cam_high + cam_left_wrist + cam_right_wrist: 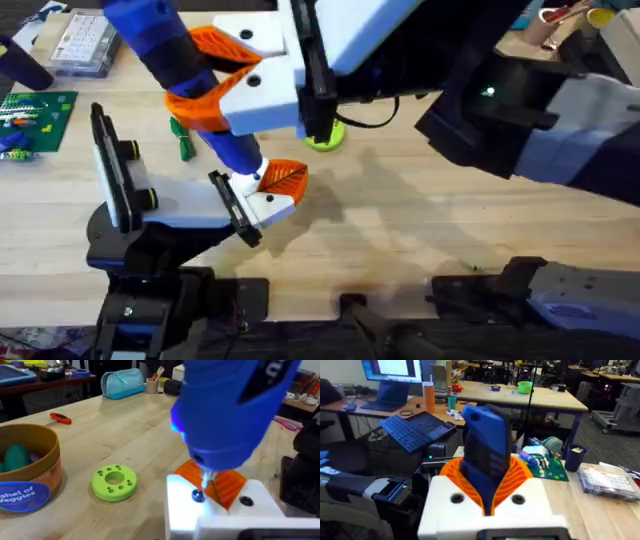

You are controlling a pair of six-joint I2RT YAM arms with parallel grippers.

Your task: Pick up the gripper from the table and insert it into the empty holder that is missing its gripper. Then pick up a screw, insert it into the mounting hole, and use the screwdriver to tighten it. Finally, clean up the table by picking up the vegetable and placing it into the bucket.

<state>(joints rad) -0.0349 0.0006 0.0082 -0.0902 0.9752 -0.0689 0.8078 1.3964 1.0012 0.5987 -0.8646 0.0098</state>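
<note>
Screwdriver [235,410], glossy blue plastic, stood between your right gripper's [490,505] ribbed orange pads, thin metal tip at your left gripper's closed orange pads.

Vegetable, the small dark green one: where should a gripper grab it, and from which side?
Pinch the vegetable at its middle, straight down from above, fingers closing across its narrow width. It lies flat on the table, thin and long, so a side approach would likely find little to hold.
</note>
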